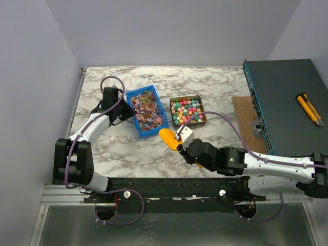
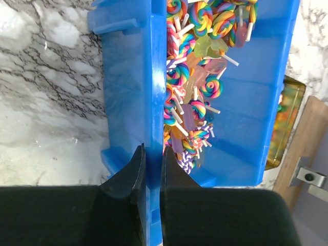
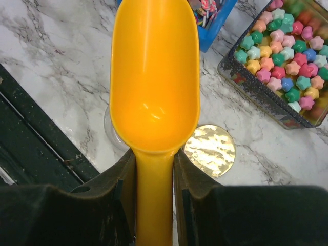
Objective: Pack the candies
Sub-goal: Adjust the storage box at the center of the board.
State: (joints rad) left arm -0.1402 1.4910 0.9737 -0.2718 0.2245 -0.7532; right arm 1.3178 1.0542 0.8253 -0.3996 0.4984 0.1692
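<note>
Swirled, shiny candies (image 2: pixel 192 77) fill a blue bin (image 1: pixel 146 118) left of centre. My left gripper (image 2: pixel 152 154) is shut on the bin's left wall (image 2: pixel 128 77), one finger outside and one inside; from above this gripper (image 1: pixel 124 114) sits at the bin's left side. Bright pink, yellow, green and blue star-shaped candies (image 3: pixel 279 61) lie in a dark tray (image 1: pixel 187 110) to the bin's right. My right gripper (image 3: pixel 155 159) is shut on the handle of an empty yellow-orange scoop (image 3: pixel 154 77), held in front of both containers (image 1: pixel 168 137).
A round gold lid (image 3: pixel 210 149) lies flat on the marble beside the scoop. The rim of a clear jar (image 3: pixel 110 133) shows under the scoop's bowl. A teal box (image 1: pixel 284 97) with a yellow utility knife (image 1: pixel 309 108) on top stands at the right, a wooden board (image 1: pixel 246 123) against it.
</note>
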